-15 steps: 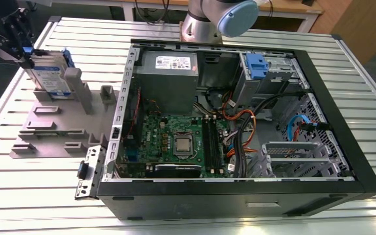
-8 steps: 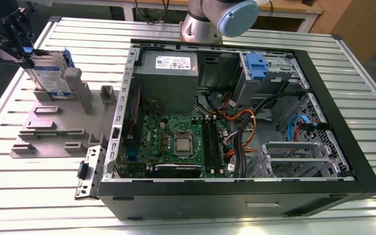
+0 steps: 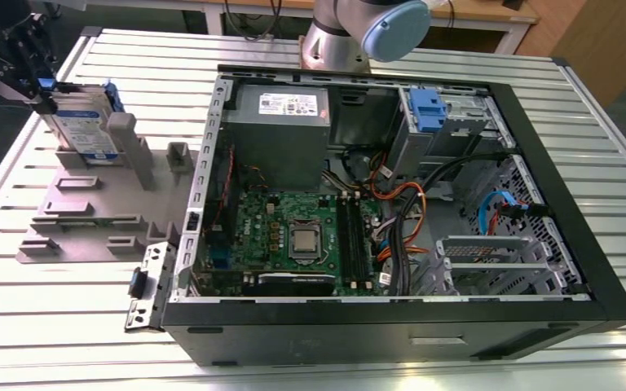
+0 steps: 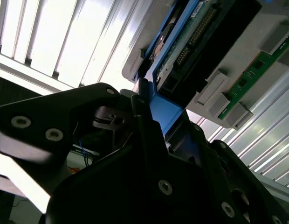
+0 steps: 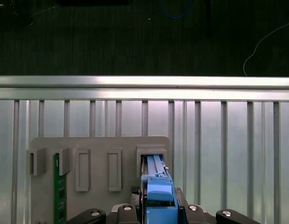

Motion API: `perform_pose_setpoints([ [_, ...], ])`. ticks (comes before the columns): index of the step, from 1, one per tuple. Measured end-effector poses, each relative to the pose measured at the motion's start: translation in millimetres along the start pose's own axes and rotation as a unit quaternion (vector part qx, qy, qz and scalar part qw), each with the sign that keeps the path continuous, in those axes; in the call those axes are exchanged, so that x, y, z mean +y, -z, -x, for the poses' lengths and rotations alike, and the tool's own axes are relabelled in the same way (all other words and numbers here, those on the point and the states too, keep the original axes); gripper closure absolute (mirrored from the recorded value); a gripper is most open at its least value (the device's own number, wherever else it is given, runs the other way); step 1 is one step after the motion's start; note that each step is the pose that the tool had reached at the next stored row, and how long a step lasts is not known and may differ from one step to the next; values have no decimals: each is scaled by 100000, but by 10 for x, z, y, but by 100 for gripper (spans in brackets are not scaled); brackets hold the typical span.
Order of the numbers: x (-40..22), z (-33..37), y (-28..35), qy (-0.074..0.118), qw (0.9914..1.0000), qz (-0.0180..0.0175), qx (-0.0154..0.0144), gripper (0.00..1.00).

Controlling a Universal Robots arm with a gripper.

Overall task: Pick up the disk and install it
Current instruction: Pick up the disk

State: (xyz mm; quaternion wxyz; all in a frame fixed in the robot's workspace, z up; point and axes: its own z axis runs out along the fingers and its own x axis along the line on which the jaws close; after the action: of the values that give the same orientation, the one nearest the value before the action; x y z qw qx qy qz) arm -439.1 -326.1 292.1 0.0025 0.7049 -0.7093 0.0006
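In the exterior view the disk (image 3: 82,130) stands on edge in the far slot of the grey stand (image 3: 85,216), at the exterior view's left, on the slatted tabletop (image 3: 63,301); its long axis is upright, its labelled face turned towards the stand's other slots; the hand (image 3: 43,96) sits on its upper end.

In the second wrist view the black fingers (image 4: 140,105) lie against both sides of the blue rail, so the hand (image 4: 165,121) is closed on the disk (image 4: 186,42); the disk's circuit side shows; a green board (image 4: 249,79) stands in another slot.

In the first wrist view the disk (image 5: 154,170) rises thin edge on from its slot into the hand (image 5: 158,205); the green board (image 5: 57,191) stands well apart.
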Motion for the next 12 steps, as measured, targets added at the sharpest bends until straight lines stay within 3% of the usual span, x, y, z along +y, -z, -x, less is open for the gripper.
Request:
perform_pose_setpoints([
  [12,1,-1,159,0,100000,2,0,64],
])
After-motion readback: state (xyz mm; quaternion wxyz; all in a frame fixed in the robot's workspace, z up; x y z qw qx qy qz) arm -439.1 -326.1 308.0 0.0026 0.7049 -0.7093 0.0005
